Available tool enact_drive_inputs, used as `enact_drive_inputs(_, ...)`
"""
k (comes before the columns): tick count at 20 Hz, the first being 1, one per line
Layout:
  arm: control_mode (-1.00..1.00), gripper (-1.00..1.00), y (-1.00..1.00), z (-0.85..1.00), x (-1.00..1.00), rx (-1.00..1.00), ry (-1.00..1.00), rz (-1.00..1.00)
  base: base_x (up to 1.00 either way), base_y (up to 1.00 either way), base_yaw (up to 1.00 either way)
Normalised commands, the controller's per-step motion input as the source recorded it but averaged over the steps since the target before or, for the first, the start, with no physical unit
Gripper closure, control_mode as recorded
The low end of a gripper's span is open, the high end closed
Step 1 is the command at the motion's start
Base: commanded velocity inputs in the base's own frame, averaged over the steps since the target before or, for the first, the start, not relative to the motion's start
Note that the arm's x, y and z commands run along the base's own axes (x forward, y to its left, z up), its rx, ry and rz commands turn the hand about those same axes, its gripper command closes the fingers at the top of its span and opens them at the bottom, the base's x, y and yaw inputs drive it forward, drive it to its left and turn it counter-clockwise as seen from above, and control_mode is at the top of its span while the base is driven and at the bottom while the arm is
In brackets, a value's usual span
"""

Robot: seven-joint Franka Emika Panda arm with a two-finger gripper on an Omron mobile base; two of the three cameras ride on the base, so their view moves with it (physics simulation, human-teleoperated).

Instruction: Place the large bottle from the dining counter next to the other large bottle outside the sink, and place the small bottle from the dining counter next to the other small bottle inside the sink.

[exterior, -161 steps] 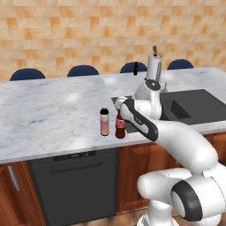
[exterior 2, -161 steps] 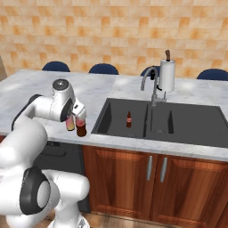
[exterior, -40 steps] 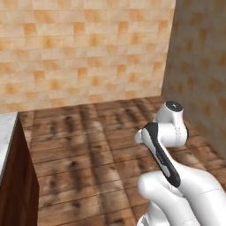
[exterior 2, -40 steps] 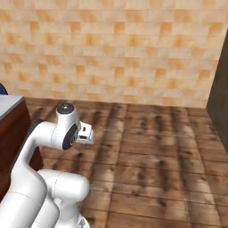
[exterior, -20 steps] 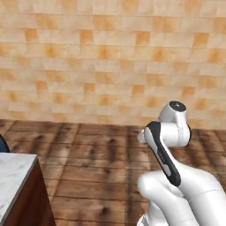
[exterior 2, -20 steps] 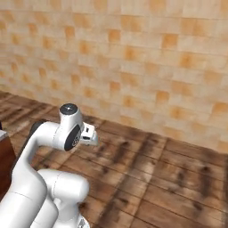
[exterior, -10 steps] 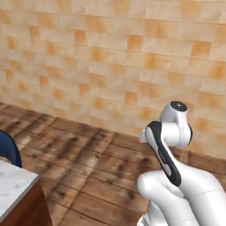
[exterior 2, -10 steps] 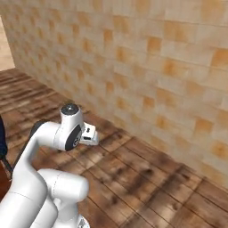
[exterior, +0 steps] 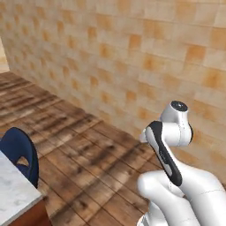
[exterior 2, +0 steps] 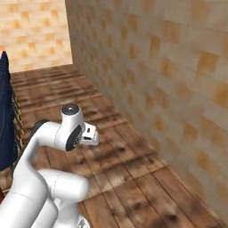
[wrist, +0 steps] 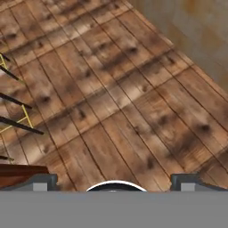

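Both bottles from the dining counter, the other bottles and the sink are out of view. A corner of the white marble dining counter on its reddish wood base sits at the lower left of the left base view. My arm is folded close to the base, with the hand pointing out over the floor. In the hand view my gripper is open, its fingertips set wide apart with nothing between them, above brown floorboards.
A dark blue round-backed stool stands beside the counter corner, and its edge fills the left border of the right base view. Thin dark stool legs cross the hand view's left. A tan brick wall runs close ahead, over wooden flooring.
The whole picture has swung as the base drives and turns. The wall now looms closer, and the stool and counter corner stand larger at the left. The arm keeps its folded pose.
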Motion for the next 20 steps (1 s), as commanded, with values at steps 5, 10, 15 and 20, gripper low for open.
enact_drive_inputs(5, 1.00, -1.00, 0.00, 0.00, 0.00, 0.00, 0.00, 0.00, 1.00, -0.25, 0.59)
enact_drive_inputs(10, 1.00, -1.00, 0.00, 0.00, 0.00, 0.00, 0.00, 0.00, 1.00, -0.44, 0.57)
enact_drive_inputs(15, 1.00, -1.00, 0.00, 0.00, 0.00, 0.00, 0.00, 0.00, 1.00, -0.47, 0.59)
enact_drive_inputs(20, 1.00, -1.00, 0.00, 0.00, 0.00, 0.00, 0.00, 0.00, 1.00, -0.42, 0.61)
